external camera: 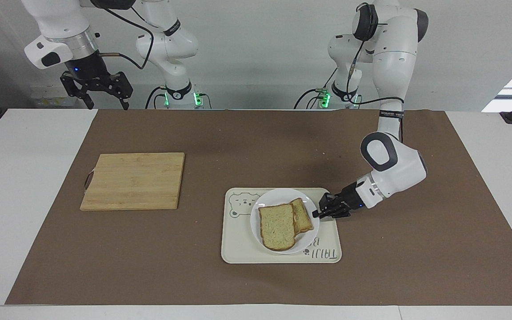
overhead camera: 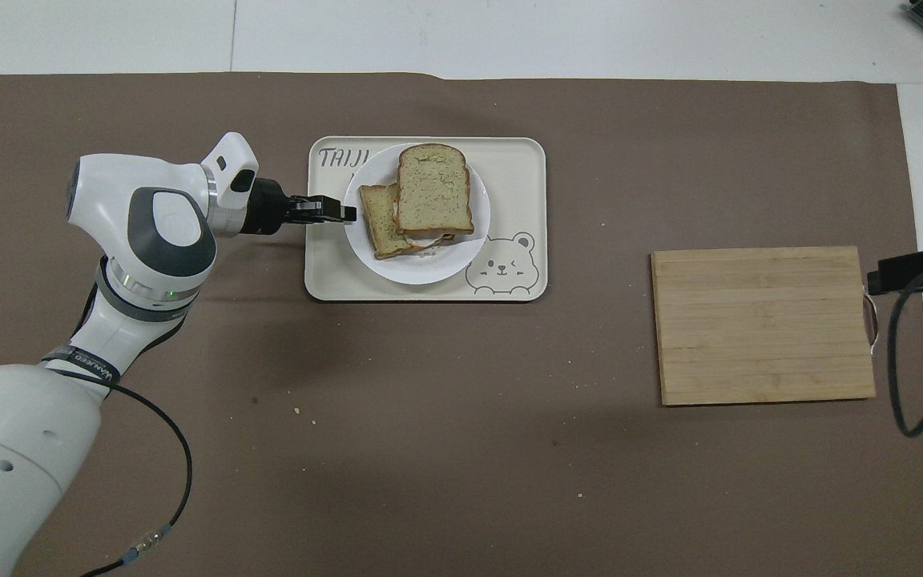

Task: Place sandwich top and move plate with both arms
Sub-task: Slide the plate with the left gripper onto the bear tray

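Observation:
The white plate rests on the cream bear-print tray. On the plate, the pale sandwich top lies over a darker slice that sticks out toward the left arm's end. My left gripper reaches in slanting down and low, its tip at the plate's rim on that same end. My right gripper waits open and empty, high over the table's edge at the right arm's end.
A wooden cutting board lies bare toward the right arm's end. Brown paper covers the table. The tray's bear print shows beside the plate. Crumbs dot the paper near the robots.

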Robot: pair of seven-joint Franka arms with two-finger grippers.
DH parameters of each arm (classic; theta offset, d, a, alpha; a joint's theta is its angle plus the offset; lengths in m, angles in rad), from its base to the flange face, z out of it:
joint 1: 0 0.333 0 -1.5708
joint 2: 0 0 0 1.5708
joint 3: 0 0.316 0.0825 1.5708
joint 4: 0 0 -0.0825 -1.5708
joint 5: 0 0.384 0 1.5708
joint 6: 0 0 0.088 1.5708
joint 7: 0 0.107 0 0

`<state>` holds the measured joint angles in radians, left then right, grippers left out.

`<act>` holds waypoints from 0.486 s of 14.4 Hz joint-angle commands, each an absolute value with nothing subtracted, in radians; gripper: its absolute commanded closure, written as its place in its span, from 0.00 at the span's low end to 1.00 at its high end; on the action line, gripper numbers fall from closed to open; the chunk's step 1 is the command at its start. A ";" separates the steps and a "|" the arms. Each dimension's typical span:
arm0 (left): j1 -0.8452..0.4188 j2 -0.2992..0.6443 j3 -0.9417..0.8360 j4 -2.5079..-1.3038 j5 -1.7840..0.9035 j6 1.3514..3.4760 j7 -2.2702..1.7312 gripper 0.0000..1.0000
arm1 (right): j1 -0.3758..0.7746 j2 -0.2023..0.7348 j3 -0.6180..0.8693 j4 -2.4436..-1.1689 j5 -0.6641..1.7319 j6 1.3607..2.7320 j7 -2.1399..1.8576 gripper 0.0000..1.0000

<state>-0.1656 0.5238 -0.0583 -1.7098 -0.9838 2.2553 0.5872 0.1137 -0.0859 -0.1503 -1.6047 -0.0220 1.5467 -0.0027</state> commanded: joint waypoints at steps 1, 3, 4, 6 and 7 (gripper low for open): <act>-0.164 0.424 -0.032 -1.745 -0.858 2.241 0.490 0.02 | 0.106 -0.107 -0.149 -1.626 -0.032 1.542 -0.031 0.00; -0.166 0.373 -0.026 -1.752 -0.738 2.229 0.418 0.00 | 0.106 -0.107 -0.149 -1.626 -0.032 1.542 -0.029 0.00; -0.163 0.344 -0.025 -1.752 -0.670 2.195 0.384 0.00 | 0.106 -0.107 -0.149 -1.626 -0.032 1.542 -0.029 0.00; -0.155 0.281 -0.009 -1.749 -0.539 2.102 0.338 0.00 | 0.106 -0.107 -0.149 -1.626 -0.032 1.542 -0.031 0.00; -0.153 0.244 -0.002 -1.746 -0.466 2.048 0.327 0.00 | 0.106 -0.107 -0.149 -1.626 -0.032 1.542 -0.029 0.00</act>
